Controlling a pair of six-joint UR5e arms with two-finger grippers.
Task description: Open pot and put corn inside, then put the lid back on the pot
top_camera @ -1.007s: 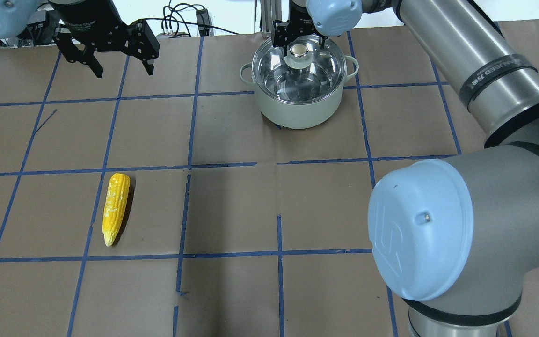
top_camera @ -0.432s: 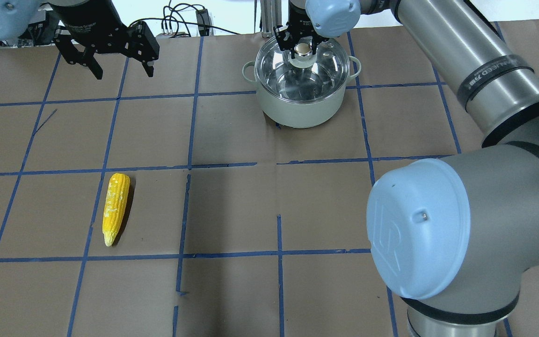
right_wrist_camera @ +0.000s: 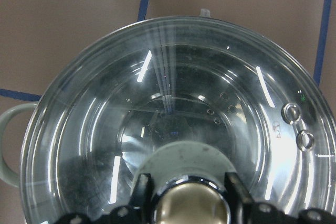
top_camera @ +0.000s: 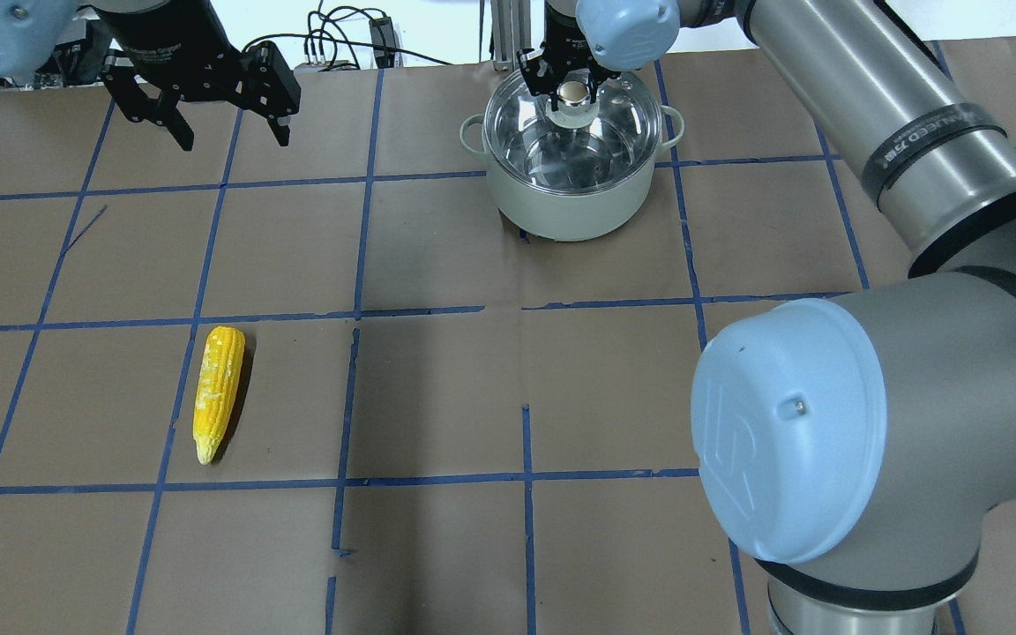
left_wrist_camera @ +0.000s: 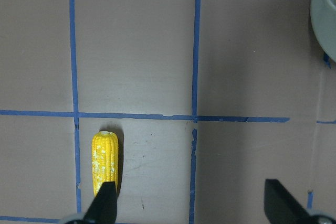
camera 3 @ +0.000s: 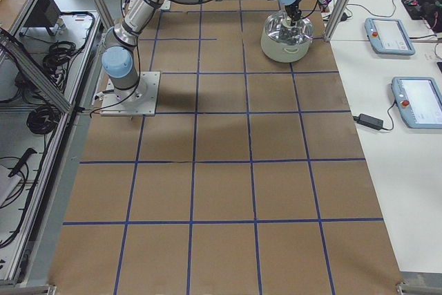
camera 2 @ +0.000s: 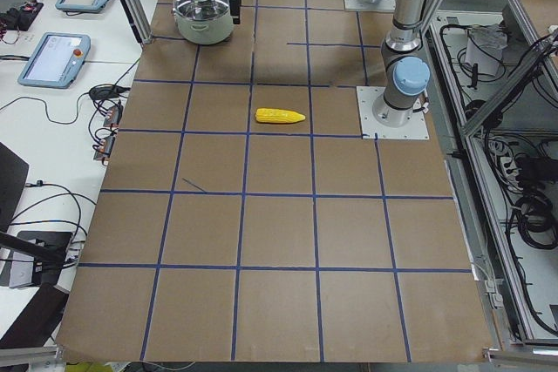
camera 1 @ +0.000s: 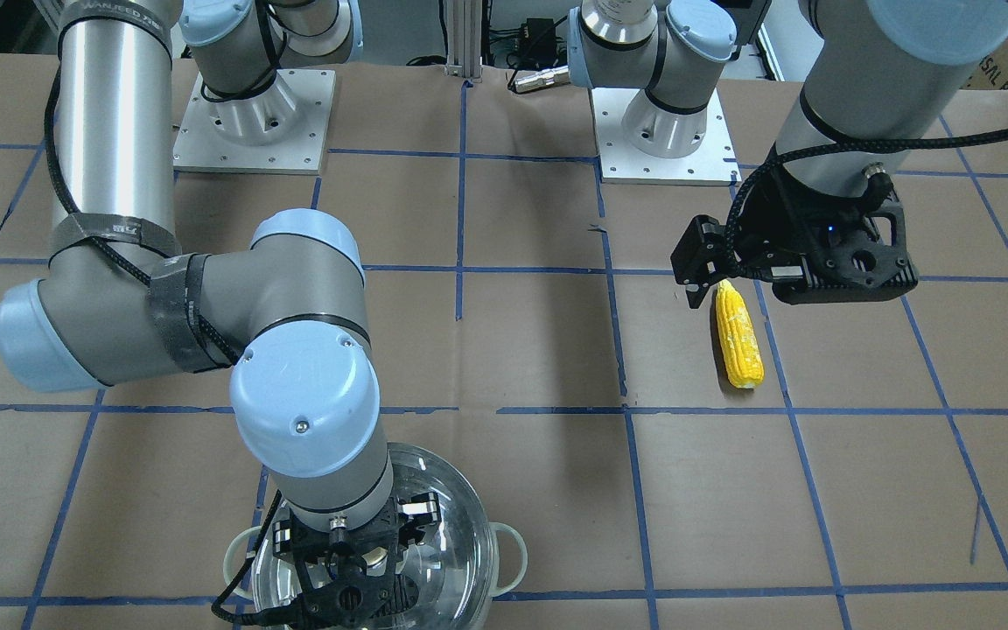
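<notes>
Brown paper-covered table (top_camera: 437,397), taped into squares with blue lines. In the overhead view the pot (top_camera: 561,207) is seen at 12 o'clock, by the far edge. The corn (top_camera: 217,392) is laid flat at 8 o'clock, well apart from it, tip pointed toward 6.

Step in hand is judged to be the opening — the lid (top_camera: 530,132) appears seated on the pot's rim, not yet lifted. The right gripper (right_wrist_camera: 189,195) is clamped on the knob (top_camera: 573,92) at the lid's centre, with a finger pressed on each side in the right wrist view. A straight lift is called for next, then the lid is to be set down apart from the pot. Slipping off the smooth round knob is a risk.

The left gripper (top_camera: 235,138) is seen raised at 11 o'clock, fingers spread wide, nothing between them — corn untouched.

- **Pot:** pale grey-green outside, mirror-bright inside, loop handles at 3 and 9, nothing seen inside.
- **Lid:** clear glass, glare-streaked.
- **Corn:** yellow, bumpy, tapered, pale patches.
</notes>
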